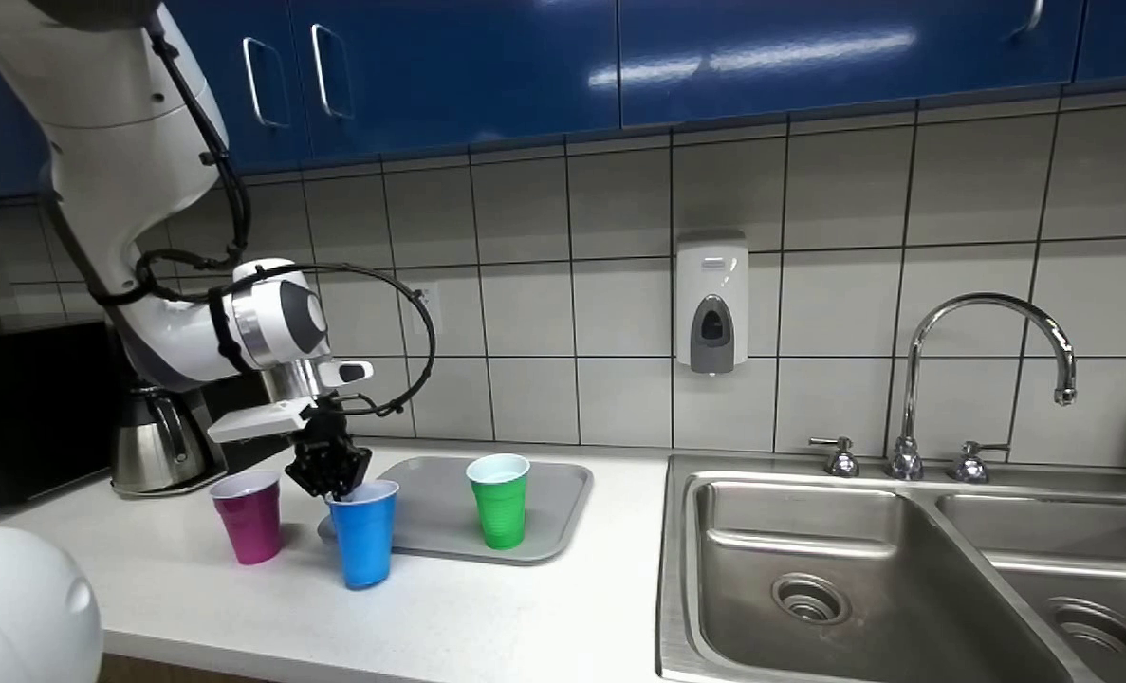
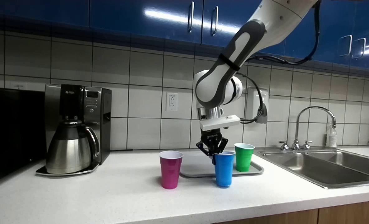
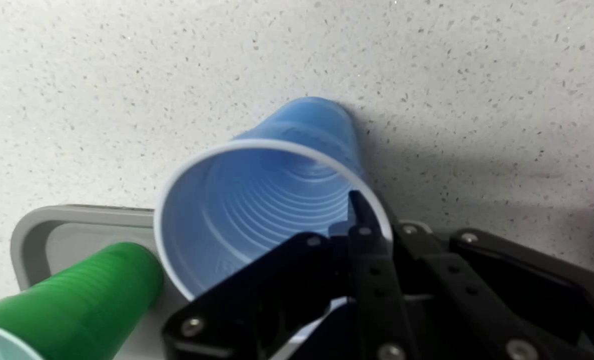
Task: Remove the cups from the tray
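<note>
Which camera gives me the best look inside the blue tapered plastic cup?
The wrist view: it looks down into the blue tapered plastic cup, showing its ridged inner wall and the black two-fingered tool straddling its rim. Both exterior views show mostly its outside, with only a sliver of pale inside at the top.

The tool [image 2: 214, 154] seemingly pinches the blue cup [image 2: 224, 170] (green cup [image 2: 243, 158] on the tray [image 2: 195, 165]).

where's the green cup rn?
In both exterior views, the green cup stands upright on the right half of the tray, right of the blue cup.
</note>
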### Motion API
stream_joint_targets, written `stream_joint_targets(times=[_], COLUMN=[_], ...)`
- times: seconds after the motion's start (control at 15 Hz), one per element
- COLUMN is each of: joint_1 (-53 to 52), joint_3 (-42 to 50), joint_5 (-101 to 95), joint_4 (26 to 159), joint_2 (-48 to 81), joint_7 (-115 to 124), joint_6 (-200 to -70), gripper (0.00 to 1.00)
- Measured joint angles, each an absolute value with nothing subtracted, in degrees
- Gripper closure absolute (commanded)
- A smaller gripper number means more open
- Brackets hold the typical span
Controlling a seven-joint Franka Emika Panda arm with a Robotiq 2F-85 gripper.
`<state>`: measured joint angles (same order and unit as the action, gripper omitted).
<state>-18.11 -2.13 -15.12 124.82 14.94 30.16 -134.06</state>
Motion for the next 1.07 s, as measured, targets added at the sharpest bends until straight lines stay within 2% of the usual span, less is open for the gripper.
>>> stream_joint_targets(times=[0.13,0.2,0.73,0.8,1.07], joint_1=[-18.11,-18.11,-18.11,-18.11,-18.11], joint_3=[-2.13,-2.13,-2.13,-2.12,-2.06], joint_5=[-15.12,-15.12,-15.12,-15.12,-15.13], joint_4=[124.81,124.81,124.69,124.62,124.37], joint_2=[15.55,15.65,15.67,15.63,14.94], joint_7=[30.33,30.47,30.95,30.96,30.96], joint_6=[-134.59,-134.67,-134.71,-134.71,-134.72], gripper=[0.68,0.63,0.03,0.00,0.00])
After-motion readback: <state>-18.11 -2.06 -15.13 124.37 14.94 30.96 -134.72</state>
